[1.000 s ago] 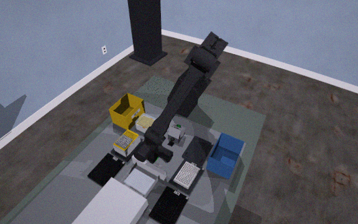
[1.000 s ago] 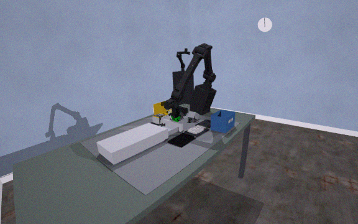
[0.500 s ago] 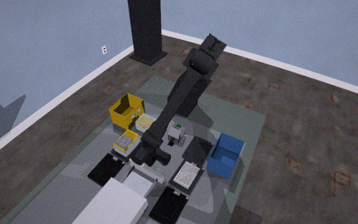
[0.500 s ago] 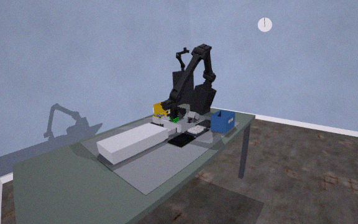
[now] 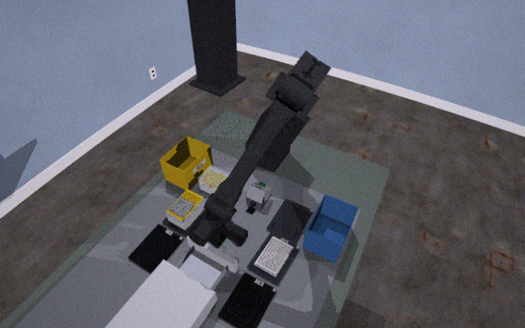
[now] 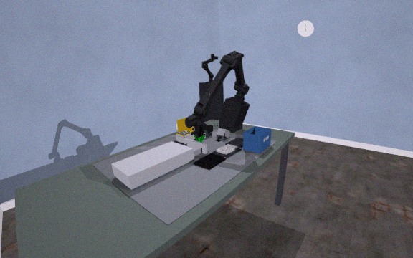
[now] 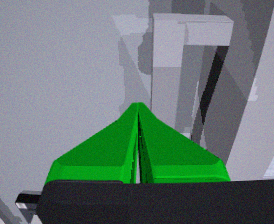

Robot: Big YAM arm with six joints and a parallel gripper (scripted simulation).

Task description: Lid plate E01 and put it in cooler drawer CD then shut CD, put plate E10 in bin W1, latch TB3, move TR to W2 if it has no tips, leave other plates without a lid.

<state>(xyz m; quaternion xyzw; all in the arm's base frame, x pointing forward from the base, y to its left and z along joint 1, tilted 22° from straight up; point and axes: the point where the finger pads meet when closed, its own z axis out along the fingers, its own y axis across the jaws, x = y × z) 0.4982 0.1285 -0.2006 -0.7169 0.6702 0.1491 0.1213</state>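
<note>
The claw [image 7: 138, 137] has its green fingers pressed together on nothing, low in front of the open drawer [image 5: 219, 261] of the cooler [image 5: 167, 301] on the worktop [image 6: 67, 201]. The white assay plate [image 5: 273, 255] lies in its nest beside the blue bin [image 5: 331, 228]; the yellow bin [image 5: 185, 161] stands behind.

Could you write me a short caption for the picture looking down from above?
Black arm reaches over a bench, shut fingers at the cooler's open drawer, between yellow bin and blue bin.

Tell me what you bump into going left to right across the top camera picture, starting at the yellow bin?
Yellow bin → closed gripper → small box with the green key → white plate → blue bin.
</note>
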